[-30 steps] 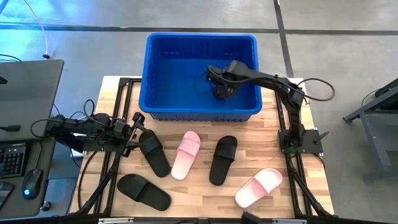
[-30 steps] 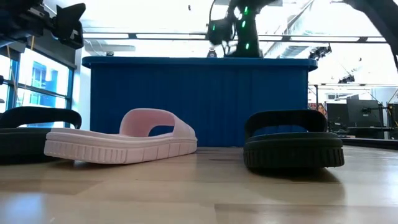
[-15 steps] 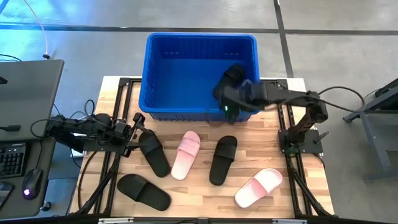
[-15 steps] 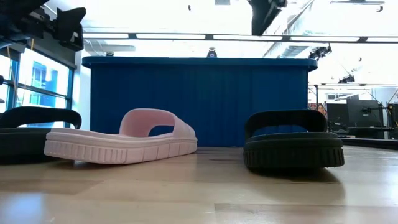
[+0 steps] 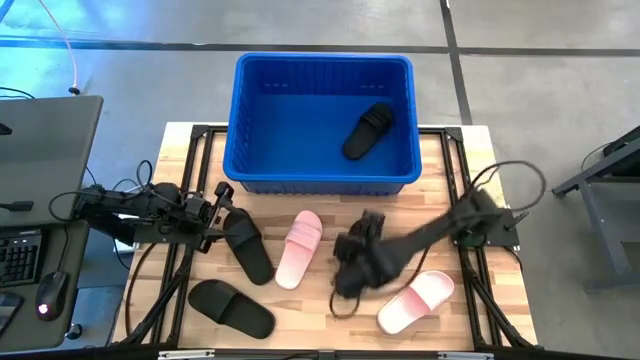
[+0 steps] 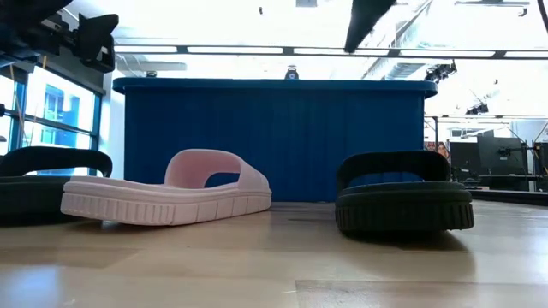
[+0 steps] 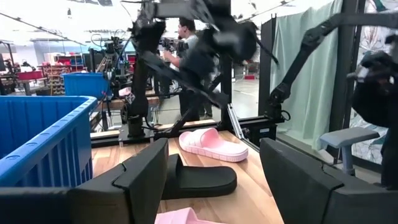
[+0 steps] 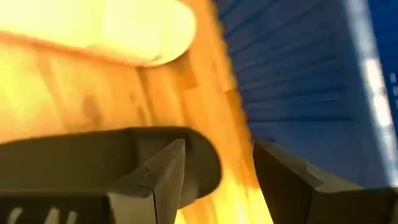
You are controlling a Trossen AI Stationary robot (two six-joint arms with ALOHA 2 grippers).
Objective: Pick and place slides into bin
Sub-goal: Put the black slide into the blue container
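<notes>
The blue bin [image 5: 325, 170] stands at the table's far side with one black slide [image 5: 367, 131] lying on its floor. On the wood lie a black slide [image 5: 247, 247], a pink slide [image 5: 298, 248], another pink slide [image 5: 415, 302] and a black slide [image 5: 232, 307]. My right gripper [image 5: 350, 272] hangs open above a further black slide [image 6: 402, 201], which it mostly hides from above. That slide [image 8: 74, 162] shows below the fingers of my right gripper [image 8: 217, 180]. My left gripper [image 5: 215, 212] waits open at the table's left, raised.
A desk with a keyboard and mouse [image 5: 50, 295] stands left of the table. The bin's near wall [image 6: 274, 141] rises behind the slides. Bare wood lies between the pink slide and the near edge [image 5: 320, 330]. A person [image 7: 186, 37] stands in the room beyond the table.
My right gripper has swung out of the bin, over its near wall, toward the table's near edge, turning at the wrist. It now hangs over the middle black slide. A black slide now shows lying in the bin where the gripper was.
</notes>
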